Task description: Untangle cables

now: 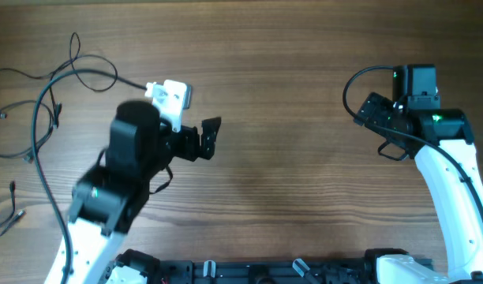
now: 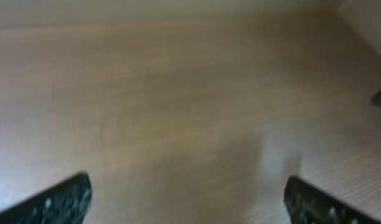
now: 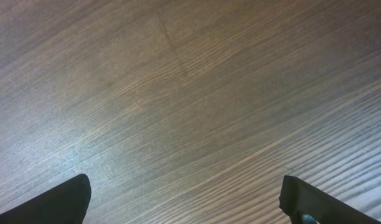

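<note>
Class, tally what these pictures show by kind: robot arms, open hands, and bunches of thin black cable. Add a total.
Robot arms: 2 (left arm, right arm)
Open hands: 2 (left hand, right hand)
Bunches of thin black cables: 1, far left in the overhead view; the strands overlap, so single cables can't be counted
Total: 5

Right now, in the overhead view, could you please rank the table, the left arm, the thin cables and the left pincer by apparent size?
1. table
2. left arm, nearer the camera
3. cables; their loose spread rivals the arm, so this order is unsure
4. left pincer
</note>
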Available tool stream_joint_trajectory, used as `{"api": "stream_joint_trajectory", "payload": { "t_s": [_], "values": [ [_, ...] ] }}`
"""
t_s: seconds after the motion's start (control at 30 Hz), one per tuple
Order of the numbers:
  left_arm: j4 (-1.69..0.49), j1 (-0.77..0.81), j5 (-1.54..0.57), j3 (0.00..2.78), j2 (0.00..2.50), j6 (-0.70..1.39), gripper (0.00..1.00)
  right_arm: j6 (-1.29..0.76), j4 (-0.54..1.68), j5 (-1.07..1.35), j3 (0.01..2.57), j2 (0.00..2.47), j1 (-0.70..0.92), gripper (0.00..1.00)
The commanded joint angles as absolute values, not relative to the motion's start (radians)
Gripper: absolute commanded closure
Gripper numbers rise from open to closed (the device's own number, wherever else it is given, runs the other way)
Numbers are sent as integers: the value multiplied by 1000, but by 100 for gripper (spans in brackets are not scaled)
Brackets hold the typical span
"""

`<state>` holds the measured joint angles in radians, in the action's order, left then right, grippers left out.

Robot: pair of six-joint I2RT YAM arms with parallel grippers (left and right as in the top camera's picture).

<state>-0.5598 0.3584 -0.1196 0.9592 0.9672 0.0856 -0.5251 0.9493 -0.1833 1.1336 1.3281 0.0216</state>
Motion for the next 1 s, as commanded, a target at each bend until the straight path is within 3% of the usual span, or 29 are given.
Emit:
{"api": "stream_joint_trajectory", "payload": {
  "t_s": [0.0,0.17,0.3,0.4,0.53,0.77,0.97],
  "values": [
    [-270,329,-190,698,773,33,0,-516,949,-181,1137,1318,18,0],
    [215,197,-354,336,501,33,0,-516,949,-181,1137,1318,18,0],
    [350,128,-360,114,263,34,0,-516,949,-182,1137,1319,18,0],
    [348,95,-360,20,140,34,0,-516,949,-182,1137,1318,18,0],
    [146,70,-329,6,4,34,0,-516,950,-181,1137,1318,18,0],
    [-81,70,-9,6,3,198,0,-516,949,-181,1137,1319,18,0],
    [-76,61,-9,6,3,162,0,-516,949,-182,1137,1318,18,0]
  ]
}}
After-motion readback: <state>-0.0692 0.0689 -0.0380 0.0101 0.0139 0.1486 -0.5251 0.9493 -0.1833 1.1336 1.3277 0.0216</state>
